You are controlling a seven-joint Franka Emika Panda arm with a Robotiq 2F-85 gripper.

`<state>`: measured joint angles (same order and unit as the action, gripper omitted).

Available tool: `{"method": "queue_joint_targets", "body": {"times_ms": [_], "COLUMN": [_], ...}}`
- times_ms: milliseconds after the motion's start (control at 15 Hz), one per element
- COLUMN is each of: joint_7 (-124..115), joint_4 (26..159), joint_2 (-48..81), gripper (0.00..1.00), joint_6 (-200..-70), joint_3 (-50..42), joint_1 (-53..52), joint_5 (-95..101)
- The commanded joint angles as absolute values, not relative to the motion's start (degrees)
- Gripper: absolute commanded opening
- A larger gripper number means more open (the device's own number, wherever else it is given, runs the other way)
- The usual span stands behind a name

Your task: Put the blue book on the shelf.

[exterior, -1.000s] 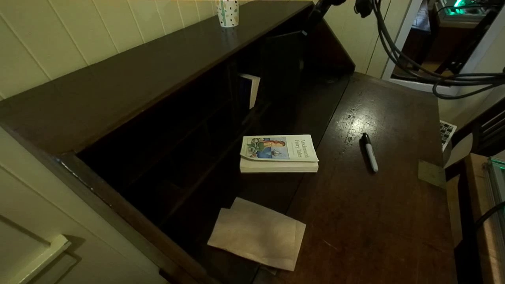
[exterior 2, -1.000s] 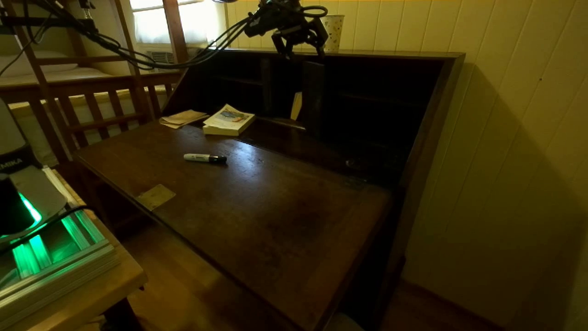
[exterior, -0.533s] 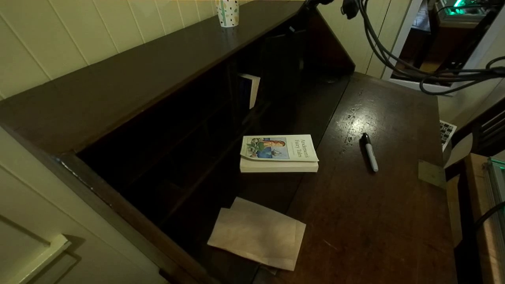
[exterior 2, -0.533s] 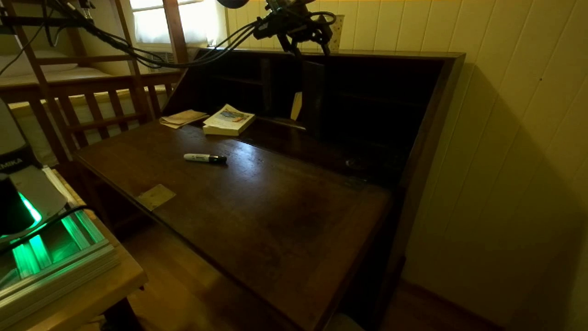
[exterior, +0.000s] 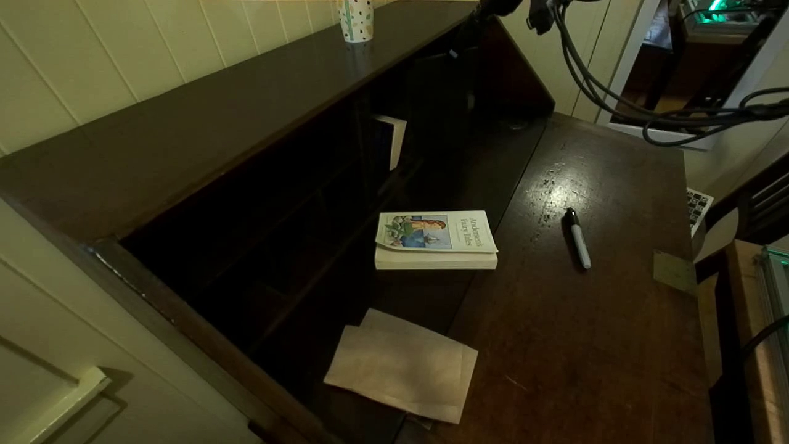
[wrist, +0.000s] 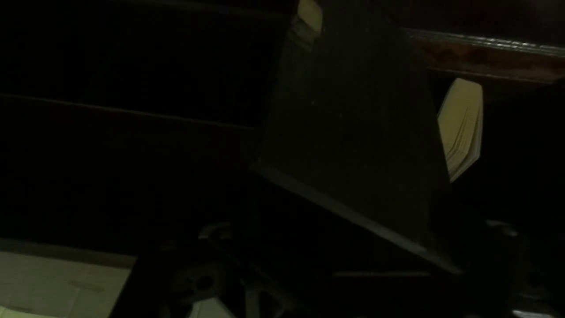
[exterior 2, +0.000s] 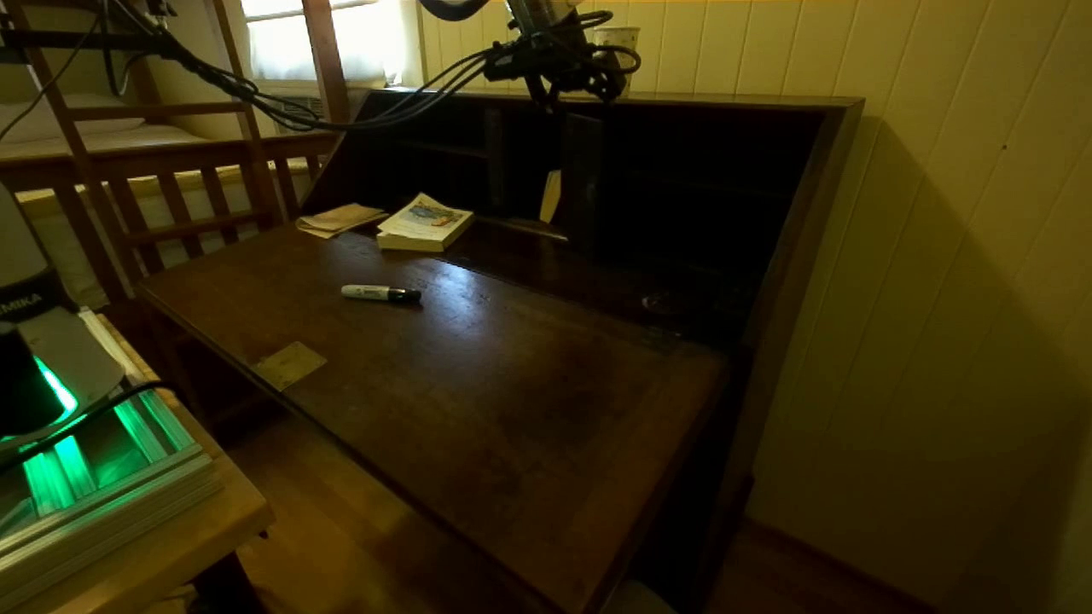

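Observation:
The blue book [exterior: 383, 142] stands upright in a middle compartment of the dark brown shelf [exterior: 259, 123]. Its dark cover and pale page edges show in an exterior view. Only its pale page edges show in an exterior view [exterior 2: 551, 196] and, at the right, in the wrist view [wrist: 461, 123]. A dark upright panel [exterior 2: 583, 183] stands out beside it and partly hides it. My gripper [exterior 2: 577, 99] is open and empty at the height of the shelf top, above the panel. In the dim wrist view its fingers stand wide apart [wrist: 359, 229], with the panel's top edge between them.
A white-covered book [exterior: 434, 237] and brown paper [exterior: 404, 364] lie on the desk surface [exterior: 604, 345]. A marker [exterior: 578, 237] lies nearer the front. A spotted cup [exterior: 356, 21] stands on the shelf top. Cables [exterior 2: 358, 119] hang from the arm.
My gripper has moved a little, leftward in an exterior view where its tip shows by the panel, and slightly rightward where the whole gripper shows. The book and other objects have not moved.

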<state>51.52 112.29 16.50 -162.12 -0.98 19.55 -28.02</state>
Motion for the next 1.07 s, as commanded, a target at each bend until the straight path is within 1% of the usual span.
{"method": "queue_joint_targets", "body": {"times_ms": [0,333,1000], "joint_7": [48.84,47.37,46.51], "joint_4": [110.4,110.15,108.86], "joint_2": [16.96,14.95,15.61], "gripper": [1.0,1.0,1.0], "joint_6": [-155.83,-145.19,-134.88], "joint_3": [-2.13,-1.26,-0.71], "joint_1": [19.2,18.9,14.63], "joint_5": [-26.26,-26.2,-25.22]}}
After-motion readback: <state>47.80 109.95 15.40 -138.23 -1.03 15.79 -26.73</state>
